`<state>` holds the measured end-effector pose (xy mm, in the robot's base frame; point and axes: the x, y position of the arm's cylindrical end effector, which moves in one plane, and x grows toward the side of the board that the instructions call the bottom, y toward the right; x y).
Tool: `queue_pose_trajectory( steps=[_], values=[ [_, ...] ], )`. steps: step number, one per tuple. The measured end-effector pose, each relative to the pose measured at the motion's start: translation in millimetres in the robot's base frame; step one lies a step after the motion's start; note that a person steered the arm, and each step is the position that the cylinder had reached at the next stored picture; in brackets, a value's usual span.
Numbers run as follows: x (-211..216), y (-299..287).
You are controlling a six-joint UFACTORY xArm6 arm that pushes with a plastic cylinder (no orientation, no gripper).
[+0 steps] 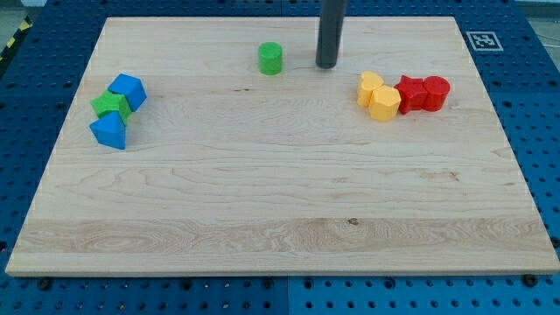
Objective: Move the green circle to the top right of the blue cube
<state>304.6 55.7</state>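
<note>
The green circle (270,59), a short green cylinder, stands near the top middle of the wooden board (280,201). My tip (326,66) is just to its right, a small gap apart, not touching it. The blue cube (129,91) sits at the view's left, touching a green star-shaped block (110,106) below-left of it. A second blue block (109,131), wedge-like, lies just below the green one.
At the view's right lie two yellow blocks (378,94) and two red blocks (423,93), packed in a row. A fiducial tag (479,39) is at the board's top right corner. Blue perforated table surrounds the board.
</note>
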Motion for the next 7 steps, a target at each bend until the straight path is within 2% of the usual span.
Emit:
queue_pose_trajectory(
  steps=[2, 4, 6, 7],
  values=[
    [-6.9, -58.6],
    [-36.9, -87.6],
    [-34.2, -97.9],
    [-23.2, -75.7]
  ],
)
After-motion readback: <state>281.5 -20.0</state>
